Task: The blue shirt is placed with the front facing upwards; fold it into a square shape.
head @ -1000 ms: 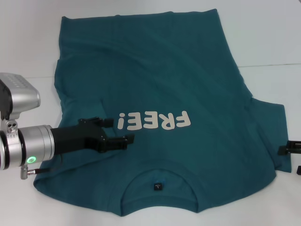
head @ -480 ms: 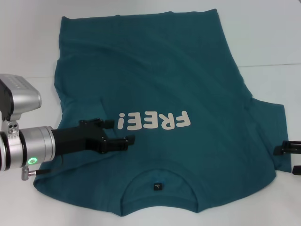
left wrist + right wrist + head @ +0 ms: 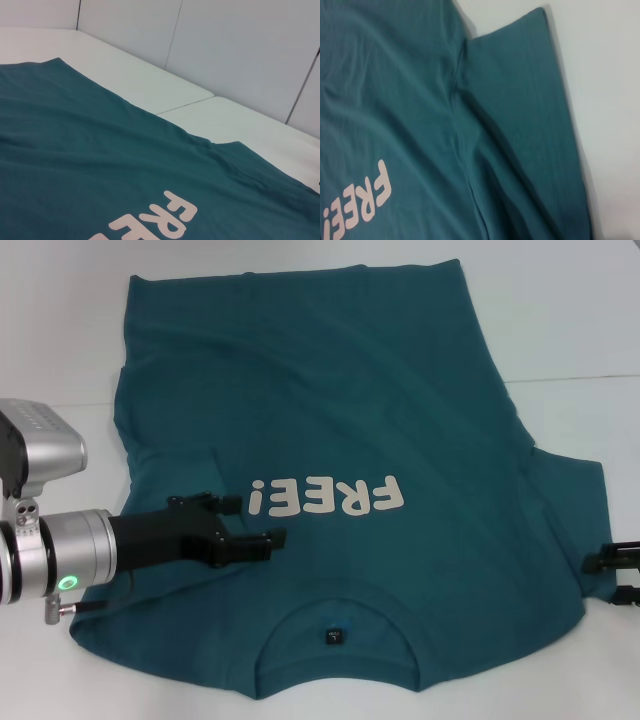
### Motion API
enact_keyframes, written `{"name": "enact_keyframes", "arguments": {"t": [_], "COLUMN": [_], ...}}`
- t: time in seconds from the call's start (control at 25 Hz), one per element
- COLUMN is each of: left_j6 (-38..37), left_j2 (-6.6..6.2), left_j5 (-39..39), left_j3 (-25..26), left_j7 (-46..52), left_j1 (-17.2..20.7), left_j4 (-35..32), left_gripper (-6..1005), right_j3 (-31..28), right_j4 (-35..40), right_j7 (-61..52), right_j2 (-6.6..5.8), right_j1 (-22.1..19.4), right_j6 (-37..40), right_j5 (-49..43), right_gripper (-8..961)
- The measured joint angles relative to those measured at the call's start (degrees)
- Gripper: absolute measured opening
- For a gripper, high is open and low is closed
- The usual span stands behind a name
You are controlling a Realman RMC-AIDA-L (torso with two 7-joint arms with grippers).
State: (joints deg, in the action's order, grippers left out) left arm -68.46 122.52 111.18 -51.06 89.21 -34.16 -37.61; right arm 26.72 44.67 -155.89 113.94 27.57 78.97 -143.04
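Note:
The blue shirt point(image 3: 350, 410) lies spread flat on the white table, front up, with its collar and dark neck label point(image 3: 335, 637) nearest me. Its off-white "FREE!" lettering point(image 3: 328, 497) reads upside down. My left gripper point(image 3: 258, 519) hovers open over the shirt's left chest, just beside the "!" of the lettering, with nothing between its fingers. My left arm partly hides the left sleeve. At the picture's right edge my right gripper point(image 3: 620, 575) stands open by the hem of the right sleeve point(image 3: 575, 510). The right wrist view shows that sleeve point(image 3: 530, 115) lying flat.
Bare white table point(image 3: 560, 330) surrounds the shirt on all sides, with a thin seam point(image 3: 580, 380) running across it. Pale wall panels point(image 3: 240, 55) rise behind the table's far edge in the left wrist view.
My right gripper has crept a little lower and inward along the right sleeve's edge. The left gripper and the shirt have barely moved.

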Motion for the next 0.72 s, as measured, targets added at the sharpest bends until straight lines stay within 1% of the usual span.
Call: {"name": "enact_keyframes", "arguments": {"t": [0.04, 0.28, 0.48, 0.68, 0.72], "left_j6": [0.0, 0.0, 0.0, -0.01, -0.01], "left_j2": [-0.01, -0.17, -0.18, -0.18, -0.18], "left_j5": [0.0, 0.0, 0.0, 0.0, 0.0], "left_j3": [0.0, 0.0, 0.0, 0.07, 0.08], "left_j7": [0.0, 0.09, 0.1, 0.04, 0.03], "left_j1": [-0.03, -0.24, -0.32, -0.41, -0.41], "left_j4": [0.0, 0.0, -0.02, -0.2, -0.28], "left_gripper": [904, 905, 905, 904, 904], "right_j3": [-0.02, -0.02, -0.23, -0.52, -0.55], "right_j4": [-0.02, -0.26, -0.26, -0.14, -0.1], "right_j7": [0.0, -0.01, 0.28, 1.92, 2.19], "right_j2": [0.01, 0.26, 0.17, 0.01, 0.01], "right_j1": [0.01, -0.04, -0.52, -1.05, -1.11], "right_j6": [-0.02, 0.06, 0.26, 0.85, 0.91], "right_j5": [0.0, 0.04, 0.87, 3.33, 3.62], "right_gripper": [840, 686, 562, 333, 311]}}
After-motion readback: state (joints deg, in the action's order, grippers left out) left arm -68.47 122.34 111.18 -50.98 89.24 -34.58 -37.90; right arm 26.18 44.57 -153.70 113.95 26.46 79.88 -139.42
